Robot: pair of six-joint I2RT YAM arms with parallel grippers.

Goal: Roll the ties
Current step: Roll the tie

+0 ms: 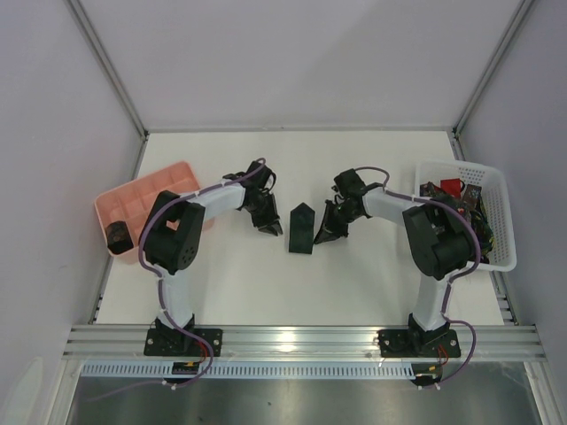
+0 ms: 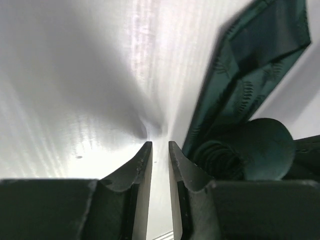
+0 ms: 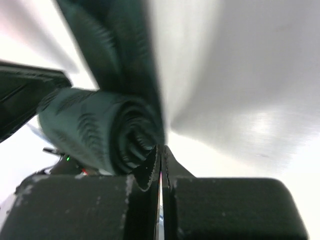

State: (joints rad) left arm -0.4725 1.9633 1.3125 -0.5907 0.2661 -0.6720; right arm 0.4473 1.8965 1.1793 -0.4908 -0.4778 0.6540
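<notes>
A dark green tie (image 1: 301, 228) with a faint fern-like woven pattern lies near the middle of the white table (image 1: 266, 283), between the two arms, its pointed tip aimed away from the robot. Its near part is wound into a roll (image 3: 95, 127). The right gripper (image 3: 160, 150) has its jaws pressed together with nothing seen between them, and the roll rests against the outer side of one finger. The left gripper (image 2: 160, 147) stands just beside the tie, its jaws a narrow slit apart with only bare table showing through. At the far left a pink tray (image 1: 142, 190) holds a small dark coil (image 1: 116, 235). At the far right a white basket (image 1: 496, 212) holds more dark ties and a red tie (image 1: 450, 187).
</notes>
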